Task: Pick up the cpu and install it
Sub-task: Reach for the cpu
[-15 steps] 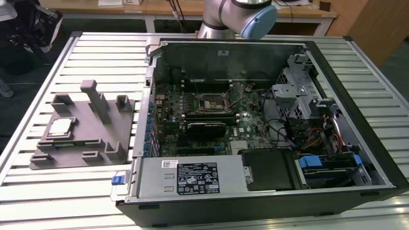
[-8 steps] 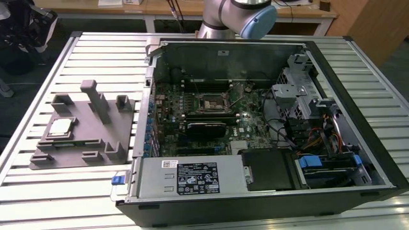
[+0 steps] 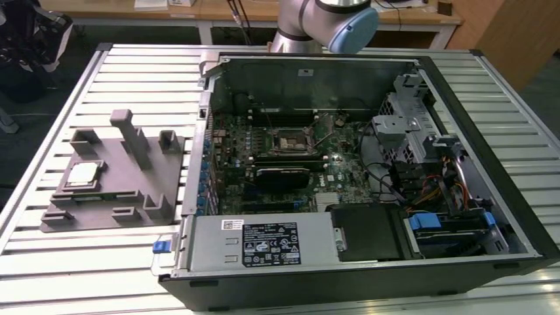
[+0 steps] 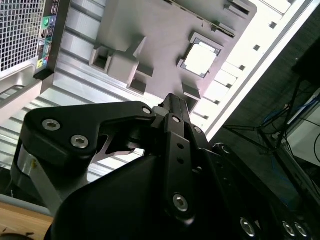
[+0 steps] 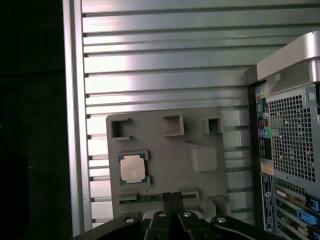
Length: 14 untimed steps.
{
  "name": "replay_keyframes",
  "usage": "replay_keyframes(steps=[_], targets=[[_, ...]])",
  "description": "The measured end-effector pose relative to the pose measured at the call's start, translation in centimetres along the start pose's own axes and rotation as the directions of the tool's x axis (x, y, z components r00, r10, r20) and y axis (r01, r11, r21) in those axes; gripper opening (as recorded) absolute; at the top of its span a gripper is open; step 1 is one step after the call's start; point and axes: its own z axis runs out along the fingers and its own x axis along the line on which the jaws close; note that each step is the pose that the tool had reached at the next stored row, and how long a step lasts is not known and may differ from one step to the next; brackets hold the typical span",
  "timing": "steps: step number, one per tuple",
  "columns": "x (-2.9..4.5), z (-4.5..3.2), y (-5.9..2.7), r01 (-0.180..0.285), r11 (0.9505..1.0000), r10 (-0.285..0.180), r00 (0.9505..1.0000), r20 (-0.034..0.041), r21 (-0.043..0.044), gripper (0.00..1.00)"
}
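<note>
Task at its start, as I judge it; neither pick nor install done.

The cpu [image 3: 83,173] lies flat in its square pocket on the grey fixture [image 3: 114,197], silver top up; the fixture sits on the slatted table [image 3: 131,72], at the exterior view's left, just beside the open PC case [image 3: 306,79]. Nothing touches the cpu.

The socket [image 3: 289,139] is on the motherboard inside the case, toward the far wall; it looks unfilled, but it's too small to be sure, and I can't tell how its latch stands.

Gripper [image 5: 171,196]: in the first wrist view the two fingertips sit pressed together w/ only a thin line between them, so it's clenched and carries nothing; the second wrist view agrees, gripper [image 4: 172,100] closed and bare. It hangs well above the fixture, apart from it; nearest thing is the fixture edge, w/ the cpu [image 5: 133,168] a bit off from the fingertip line, not directly under it.

Both wrist views show the cpu [image 4: 201,57] seated in its pocket, pale rim all round, level as far as I can see; the case's rear panel [image 5: 290,150] stands at the fixture's [image 5: 165,160] side.

In the exterior view the arm [image 3: 324,20] rises at the far edge, behind the case.

Left, by my reading: the whole job, i.e. grasp, lift, carry to the socket, seat.
</note>
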Motion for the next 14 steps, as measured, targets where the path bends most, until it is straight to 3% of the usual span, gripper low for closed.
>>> replay_keyframes(steps=[14], targets=[[1.37, -0.03, -0.10, 0.000, 1.0000, 0.000, 1.0000, 0.0000, 0.0000, 0.11]])
